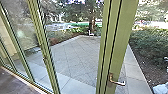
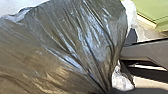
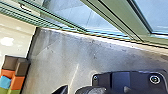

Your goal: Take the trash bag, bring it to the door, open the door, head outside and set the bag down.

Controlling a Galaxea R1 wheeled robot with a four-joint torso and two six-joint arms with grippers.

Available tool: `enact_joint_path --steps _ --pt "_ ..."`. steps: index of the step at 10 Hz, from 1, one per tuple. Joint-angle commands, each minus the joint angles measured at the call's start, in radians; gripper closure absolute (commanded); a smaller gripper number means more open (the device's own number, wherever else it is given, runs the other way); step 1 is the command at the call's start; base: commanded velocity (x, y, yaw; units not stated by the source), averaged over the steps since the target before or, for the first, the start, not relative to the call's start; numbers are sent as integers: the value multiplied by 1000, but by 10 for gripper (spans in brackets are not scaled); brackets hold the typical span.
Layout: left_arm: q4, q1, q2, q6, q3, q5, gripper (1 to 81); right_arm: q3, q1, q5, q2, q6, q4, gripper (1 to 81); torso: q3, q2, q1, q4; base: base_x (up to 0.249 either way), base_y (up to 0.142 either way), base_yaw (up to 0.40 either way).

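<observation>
I have the trash bag at my left end effector. Its dark film draws together into a neck there, the folds running in toward my grip and the full body spreading away from it, so I judge that end effector closed around the gathered neck. For my right end effector, I cannot tell whether it is wide or narrow.

What matters most is where the door handle lies: ahead of me and right of centre, low on the broad green door frame. That puts it, as I judge, nearer my right arm, with the bag on my other side. The lever's long axis runs crosswise, its free end pointing to my right and dipping slightly, so a grip would do best across that length. Beyond the sill edge of the floor lies the paved yard; I cannot tell how far the door stands open.
</observation>
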Motion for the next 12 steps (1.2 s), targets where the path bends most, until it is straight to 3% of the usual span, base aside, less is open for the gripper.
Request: enact_joint_path --steps 1,6,9,12 --pt "-2 -28 0 3 5 62 811 -27 149 -90 -56 36 63 10 0 0 0 0 0 0 0" --pt "2 -28 5 1 5 62 811 -88 300 -196 -33 158 68 10 0 0 0 0 0 0 0" --pt "2 -28 10 3 3 62 811 -125 395 -236 0 261 68 10 0 0 0 0 0 0 0" --pt "0 -31 11 1 -7 62 811 -191 426 -250 51 327 66 10 0 0 0 0 0 0 0"
